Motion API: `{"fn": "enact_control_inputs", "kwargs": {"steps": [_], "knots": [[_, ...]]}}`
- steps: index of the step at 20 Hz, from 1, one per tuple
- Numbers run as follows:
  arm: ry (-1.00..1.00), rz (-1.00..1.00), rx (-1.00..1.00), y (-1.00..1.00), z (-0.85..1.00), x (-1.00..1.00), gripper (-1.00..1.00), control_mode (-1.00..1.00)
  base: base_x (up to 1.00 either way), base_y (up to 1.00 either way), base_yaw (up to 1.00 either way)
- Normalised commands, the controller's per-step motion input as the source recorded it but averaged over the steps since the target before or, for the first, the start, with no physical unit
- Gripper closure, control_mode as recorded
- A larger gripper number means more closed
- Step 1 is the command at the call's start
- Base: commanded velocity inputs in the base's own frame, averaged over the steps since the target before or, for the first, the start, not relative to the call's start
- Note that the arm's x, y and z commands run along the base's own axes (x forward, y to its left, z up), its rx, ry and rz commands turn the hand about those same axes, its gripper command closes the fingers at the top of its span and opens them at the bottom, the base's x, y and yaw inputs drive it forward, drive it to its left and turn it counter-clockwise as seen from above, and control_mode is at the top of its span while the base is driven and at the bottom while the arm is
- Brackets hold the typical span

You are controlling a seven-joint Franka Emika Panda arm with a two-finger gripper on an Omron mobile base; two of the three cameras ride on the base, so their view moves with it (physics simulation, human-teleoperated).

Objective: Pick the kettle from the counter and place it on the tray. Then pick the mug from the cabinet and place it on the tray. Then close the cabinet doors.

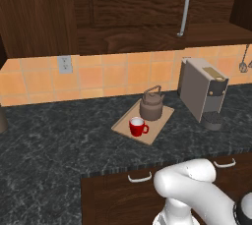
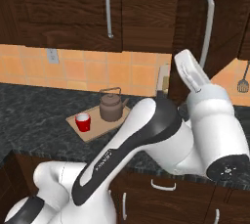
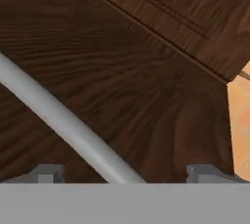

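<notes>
I see the kettle (image 1: 151, 105) and mug (image 1: 138, 126) both on the tray (image 1: 156, 129), mid-counter (image 1: 54, 135) — only the doors remain. My gripper (image 3: 124, 178), jaws wide and empty, faces the right door (image 2: 193, 32) by its handle (image 3: 63, 123) — still ajar, I judge.

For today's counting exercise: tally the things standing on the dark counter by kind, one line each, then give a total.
Kettle: 1
Red mug: 1
Wooden tray: 1
Coffee machine: 1
Grey-brown object cut off at the left edge: 1
Total: 5
</notes>
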Motion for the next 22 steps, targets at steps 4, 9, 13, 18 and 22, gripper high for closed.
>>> {"fn": "enact_control_inputs", "kwargs": {"steps": [4, 9, 13, 18, 22], "knots": [[0.14, 0.05, -0.32, 0.56, 0.0, 0.68, -1.0, -1.0, 0.0, 0.0, 0.0], [0.15, 0.02, -0.33, 0.55, -0.02, 0.75, -1.0, -1.0, 0.0, 0.0, 0.0], [0.1, 0.01, -0.32, 0.5, -0.07, 0.84, -1.0, -1.0, 0.0, 0.0, 0.0], [0.08, 0.0, -0.28, 0.4, -0.13, 0.92, -1.0, -1.0, 0.0, 0.0, 0.0], [0.2, 0.0, -0.27, 0.35, -0.12, 0.92, -1.0, -1.0, 0.0, 0.0, 0.0]]}}
